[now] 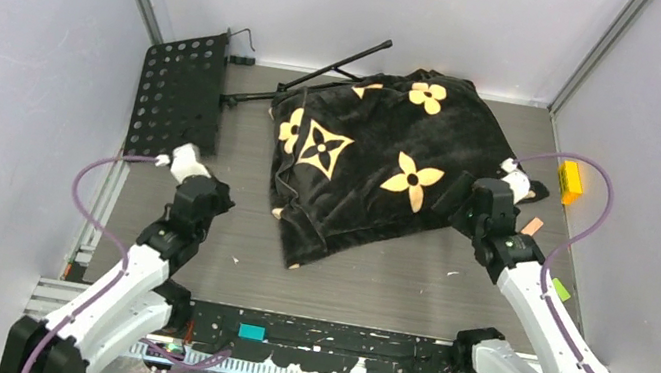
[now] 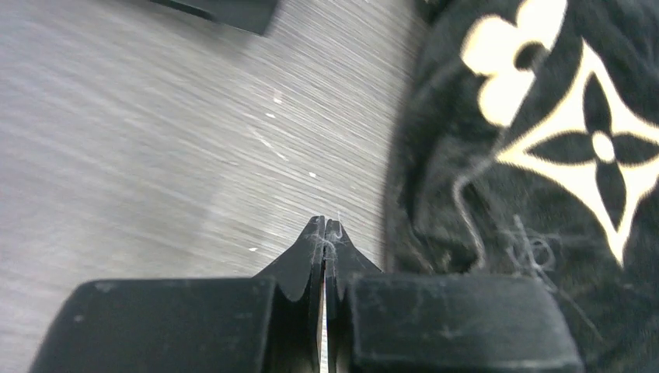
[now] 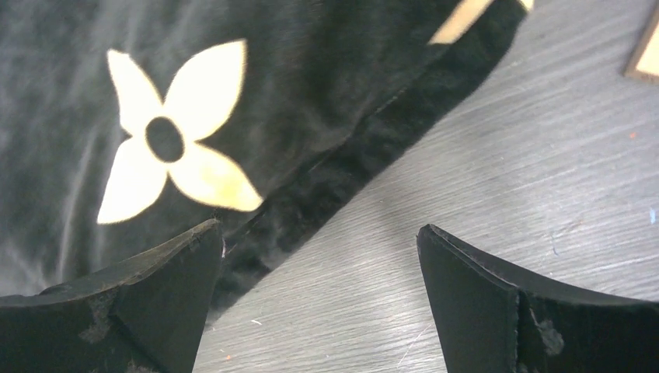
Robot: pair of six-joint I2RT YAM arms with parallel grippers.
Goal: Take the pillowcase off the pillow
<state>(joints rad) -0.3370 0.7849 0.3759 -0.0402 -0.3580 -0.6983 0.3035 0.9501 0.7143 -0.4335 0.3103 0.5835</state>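
The pillowcase (image 1: 381, 165) is lying bunched on the desk (image 1: 412, 281), spreading from the centre toward 1 o'clock. The pillow is not showing; it is probably filling the cover, though the folds are hiding it. The left end effector (image 2: 325, 237) is hovering over bare desk at the cover's 9 o'clock side, its jaws pressed together on nothing but a few stray threads, so it is gripping no fabric. The right end effector (image 3: 319, 229) is standing wide at the 3 o'clock edge, one finger over the hem, likely lining up to pinch that edge.
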